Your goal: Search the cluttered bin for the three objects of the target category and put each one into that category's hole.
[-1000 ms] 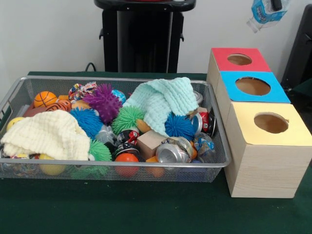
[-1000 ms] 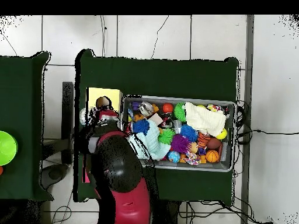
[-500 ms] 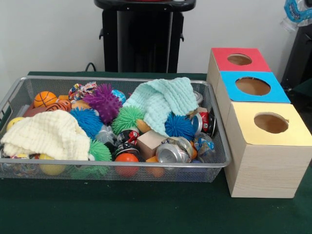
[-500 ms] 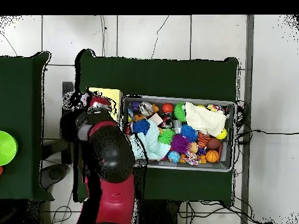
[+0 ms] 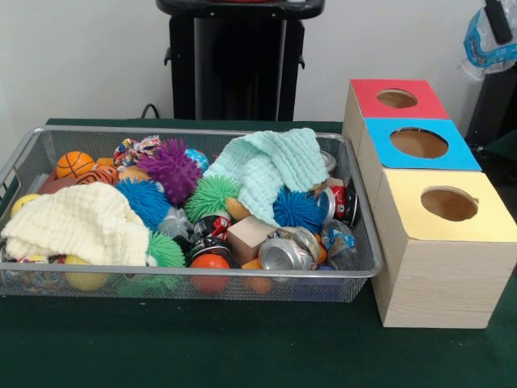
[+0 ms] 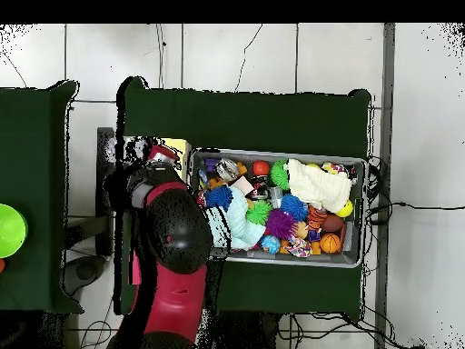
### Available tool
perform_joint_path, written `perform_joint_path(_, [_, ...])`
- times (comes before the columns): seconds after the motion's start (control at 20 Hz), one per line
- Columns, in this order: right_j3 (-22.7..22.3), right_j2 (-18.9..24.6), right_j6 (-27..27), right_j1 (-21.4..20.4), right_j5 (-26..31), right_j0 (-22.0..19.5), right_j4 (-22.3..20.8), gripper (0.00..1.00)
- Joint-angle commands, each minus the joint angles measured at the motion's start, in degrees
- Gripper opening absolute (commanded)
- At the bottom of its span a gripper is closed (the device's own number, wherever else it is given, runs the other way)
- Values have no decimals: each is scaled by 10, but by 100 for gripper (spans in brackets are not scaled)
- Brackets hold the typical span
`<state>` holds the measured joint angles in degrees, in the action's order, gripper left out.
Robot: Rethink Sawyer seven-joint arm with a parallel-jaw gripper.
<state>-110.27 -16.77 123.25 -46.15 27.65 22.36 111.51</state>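
A crushed clear plastic bottle with a blue label [image 5: 487, 42] hangs in the air at the top right of the front view, to the right of and above the red-topped box [image 5: 367, 93]. My gripper [image 5: 494, 23] holds it; only a dark finger shows at the picture's edge. Blue-topped [image 5: 384, 139] and yellow-topped [image 5: 404, 202] boxes, each with a round hole, stand in line with the red one. In the overhead view my arm [image 6: 174, 232] covers the boxes and the gripper, and only a strip of the yellow box [image 6: 180, 151] shows.
The wire bin [image 5: 202, 279] holds spiky balls, crushed cans [image 5: 283, 252], a wooden block [image 5: 249, 236], a mint cloth [image 5: 266, 170] and a cream cloth [image 5: 77, 222]. A green bowl [image 6: 9, 229] sits on a separate table at the left of the overhead view.
The gripper has carried the bottle to the right, from above the red box to the picture's right edge, then a little downward. Overhead, the arm shifted a little, still over the boxes. The bin's contents are unchanged.
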Motion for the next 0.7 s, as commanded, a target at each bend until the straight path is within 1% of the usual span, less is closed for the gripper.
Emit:
perform_joint_path(0.05, [-8,28,-152,38,53,-13,44,0])
perform_joint_path(0.3, [-20,22,-210,57,79,-19,70,0])
perform_joint_path(0.55, [-10,16,-219,73,87,-12,88,0])
perform_joint_path(0.7, [2,11,-226,91,90,0,116,0])
